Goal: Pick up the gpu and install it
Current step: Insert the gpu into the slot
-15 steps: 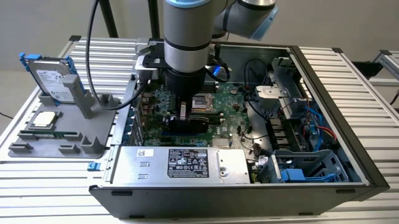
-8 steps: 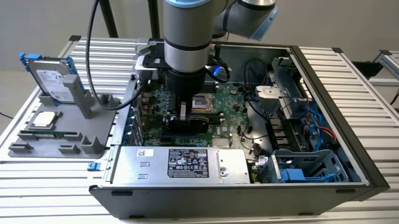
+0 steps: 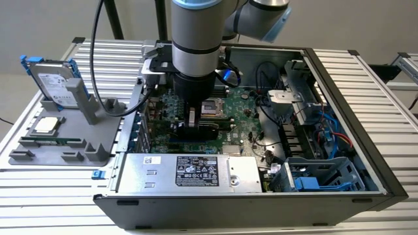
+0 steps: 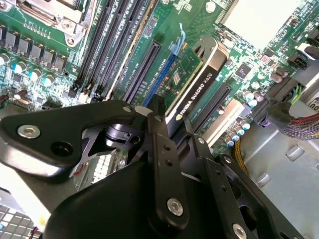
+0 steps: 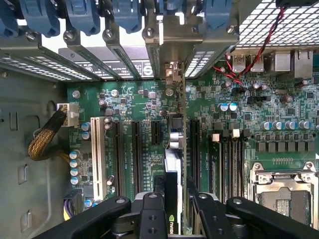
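Leftmost in the exterior view, a gray holder (image 3: 58, 142) carries a hard drive (image 3: 52, 83). Further right, inside the open computer case (image 3: 365, 147), the gripper (image 3: 194, 122) is clamped on the gpu (image 4: 197, 87), which stands on edge over the green motherboard (image 5: 129, 104), against its slots.
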`<state>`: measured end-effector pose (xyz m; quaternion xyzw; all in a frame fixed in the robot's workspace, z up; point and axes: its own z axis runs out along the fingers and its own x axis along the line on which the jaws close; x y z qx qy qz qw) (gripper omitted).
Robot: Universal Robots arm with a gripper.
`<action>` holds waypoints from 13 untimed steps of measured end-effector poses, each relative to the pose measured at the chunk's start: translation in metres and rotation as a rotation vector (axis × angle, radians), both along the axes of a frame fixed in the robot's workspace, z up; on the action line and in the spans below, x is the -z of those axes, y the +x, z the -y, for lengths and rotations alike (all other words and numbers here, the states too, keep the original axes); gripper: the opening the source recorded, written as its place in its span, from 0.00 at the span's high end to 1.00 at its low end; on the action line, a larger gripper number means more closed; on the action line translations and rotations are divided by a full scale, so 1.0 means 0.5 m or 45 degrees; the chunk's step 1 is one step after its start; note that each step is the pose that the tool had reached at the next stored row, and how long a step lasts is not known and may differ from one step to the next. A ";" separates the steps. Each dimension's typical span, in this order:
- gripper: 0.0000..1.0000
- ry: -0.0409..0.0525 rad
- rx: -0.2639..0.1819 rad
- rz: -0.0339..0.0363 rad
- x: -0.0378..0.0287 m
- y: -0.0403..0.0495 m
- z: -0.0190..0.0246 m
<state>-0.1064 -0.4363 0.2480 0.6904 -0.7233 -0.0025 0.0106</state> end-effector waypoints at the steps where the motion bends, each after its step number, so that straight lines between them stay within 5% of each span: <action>1: 1.00 0.000 0.000 -0.0002 0.000 0.000 0.0000; 13: 1.00 0.001 -0.002 0.0002 0.009 0.000 0.0017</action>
